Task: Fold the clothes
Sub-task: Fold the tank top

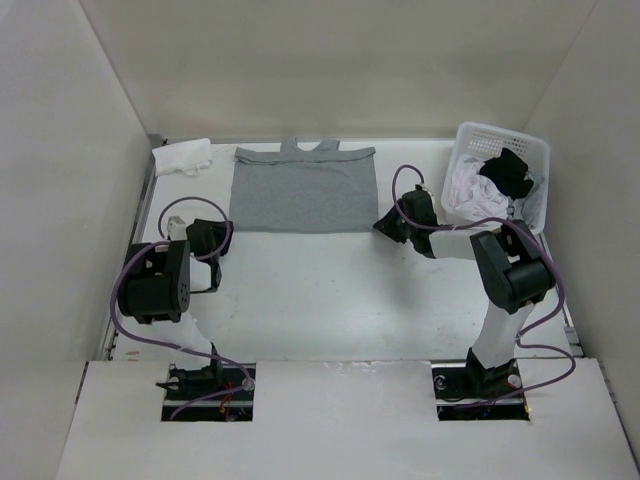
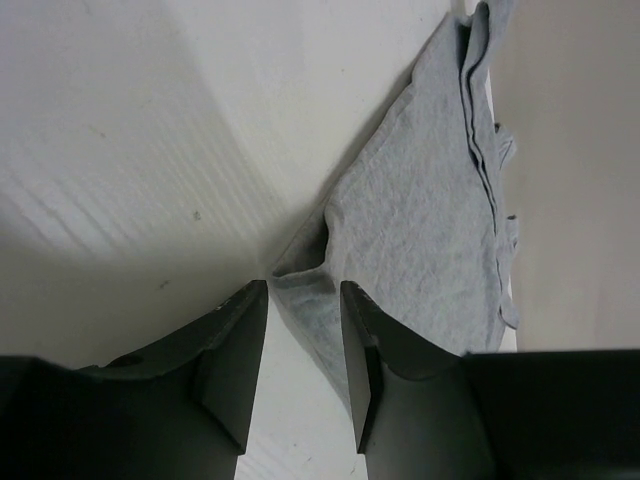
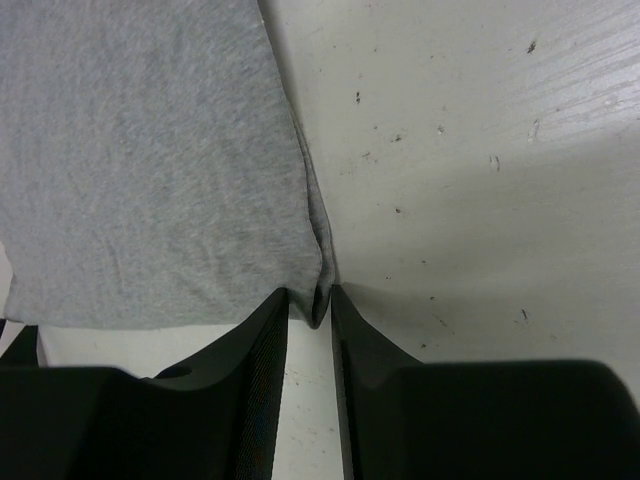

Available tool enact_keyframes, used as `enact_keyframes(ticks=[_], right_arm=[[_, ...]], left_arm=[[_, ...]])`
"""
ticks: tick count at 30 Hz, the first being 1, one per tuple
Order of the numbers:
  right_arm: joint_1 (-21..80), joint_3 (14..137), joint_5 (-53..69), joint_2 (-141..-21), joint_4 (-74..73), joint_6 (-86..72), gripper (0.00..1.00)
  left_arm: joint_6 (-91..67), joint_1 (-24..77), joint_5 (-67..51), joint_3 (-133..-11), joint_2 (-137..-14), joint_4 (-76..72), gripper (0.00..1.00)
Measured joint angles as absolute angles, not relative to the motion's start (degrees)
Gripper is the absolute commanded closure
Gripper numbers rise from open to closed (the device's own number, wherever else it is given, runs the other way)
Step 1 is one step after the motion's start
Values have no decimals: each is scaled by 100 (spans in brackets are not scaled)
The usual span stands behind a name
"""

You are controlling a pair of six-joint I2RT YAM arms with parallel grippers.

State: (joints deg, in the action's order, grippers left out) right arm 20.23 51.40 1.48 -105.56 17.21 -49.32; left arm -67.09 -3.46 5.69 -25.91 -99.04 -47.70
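Grey top (image 1: pixel 304 190) lying flat at the far side of your bench (image 1: pixel 330 300), left fingers (image 2: pixel 235 360) spread around its near-left corner, right fingers (image 3: pixel 262 380) narrowly astride the near-right corner, pinch impossible to tell.

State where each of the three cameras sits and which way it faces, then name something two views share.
Top external: above, behind the arm bases, looking down at the table; both arms, grey top, basket show.
Left wrist: on the left arm, looking past the left end effector at the top's corner.
Right wrist: likewise, right end effector, another corner.
Shared: the grey top, in all views.
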Motion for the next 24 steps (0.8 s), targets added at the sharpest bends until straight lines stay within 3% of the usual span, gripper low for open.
enact_keyframes(ticks=[2, 5, 8, 18, 24], right_arm=[[2023, 5140, 150, -10556, 1721, -4932, 71], [2023, 5140, 150, -10556, 1723, -4934, 69], [2023, 5140, 150, -10556, 1726, -4934, 69], [2023, 5140, 244, -10556, 1730, -4950, 99], [2023, 4884, 301, -10243, 1894, -4991, 100]], left_arm=[[-6711, -346, 545, -2659, -10012, -4847, 69], [-6722, -346, 513, -2716, -10156, -4901, 86], [-6755, -346, 471, -2742, -10267, -4936, 94], [-6772, -360, 432, -2589, -10097, -4858, 100], [-6755, -362, 384, -2126, -9072, -4327, 100]])
